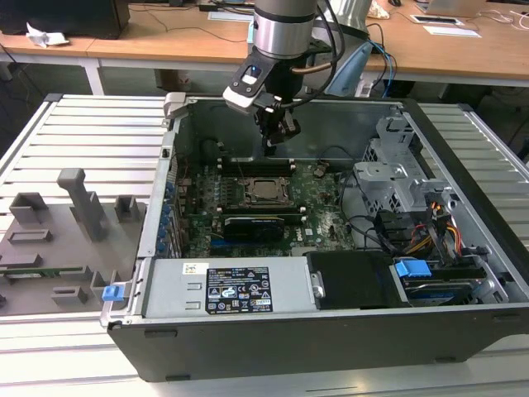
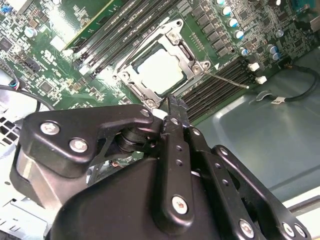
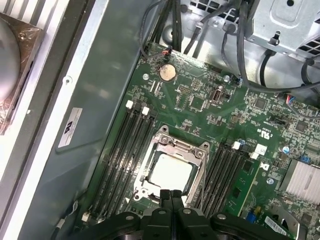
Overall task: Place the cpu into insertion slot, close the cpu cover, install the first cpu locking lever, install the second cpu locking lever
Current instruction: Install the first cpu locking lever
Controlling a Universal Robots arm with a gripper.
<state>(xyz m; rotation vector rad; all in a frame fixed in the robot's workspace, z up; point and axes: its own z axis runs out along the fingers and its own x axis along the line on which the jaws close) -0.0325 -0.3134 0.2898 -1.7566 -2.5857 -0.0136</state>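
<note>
Jaws together, tips at the edge of the cpu cover (image 3: 182,146), down over the cpu (image 3: 171,175); lever step, I judge; the locking lever (image 2: 227,79) beside them likely wants pressing down and hooking.

Arm (image 1: 285,29) upright, hand (image 1: 270,147) straight down, fingers (image 3: 166,197) pressed together, empty

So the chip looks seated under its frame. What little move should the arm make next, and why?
Probably ease the shut fingers toward the thin locking lever sticking out sideways. The cpu already sits under the closed cpu cover, and that lever looks unlatched; the fingers hold nothing.
</note>
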